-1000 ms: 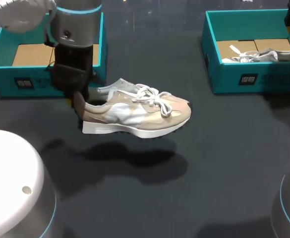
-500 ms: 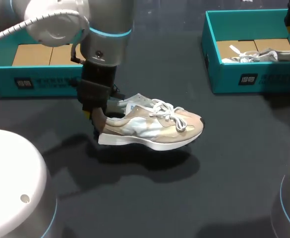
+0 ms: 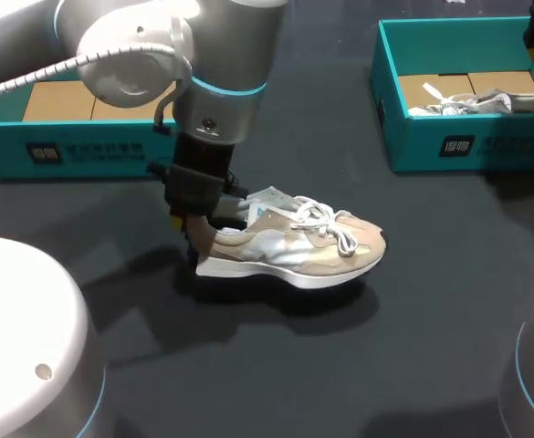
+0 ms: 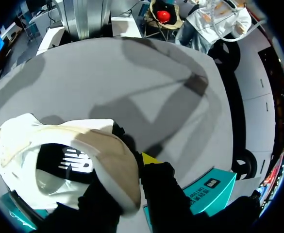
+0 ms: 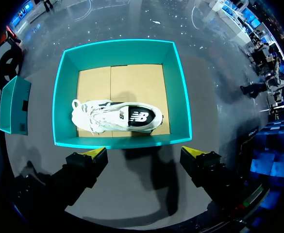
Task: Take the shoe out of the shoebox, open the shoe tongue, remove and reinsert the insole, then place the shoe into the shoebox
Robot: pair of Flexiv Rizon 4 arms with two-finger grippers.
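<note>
A beige and white shoe (image 3: 294, 248) with white laces is held upright in the air over the middle of the table, toe pointing right. My left gripper (image 3: 199, 235) is shut on its heel collar. In the left wrist view the heel (image 4: 108, 165) sits between the fingers, one yellow fingertip (image 4: 149, 158) showing outside it. The shoe's sole is still some way above the table surface. The teal shoebox (image 3: 84, 153) at the back left holds only cardboard. My right gripper (image 5: 145, 153) hangs open above the near wall of a second teal shoebox (image 5: 117, 51).
The second shoebox (image 3: 486, 146) stands at the back right with a white shoe (image 3: 486, 102) lying in it, seen too in the right wrist view as a white shoe (image 5: 115, 116). Dark bare table lies in front of the beige shoe.
My left arm has carried the shoe to the right and toward the front, and lowered it; its shadow has closed up under the sole. The right arm has not moved.
</note>
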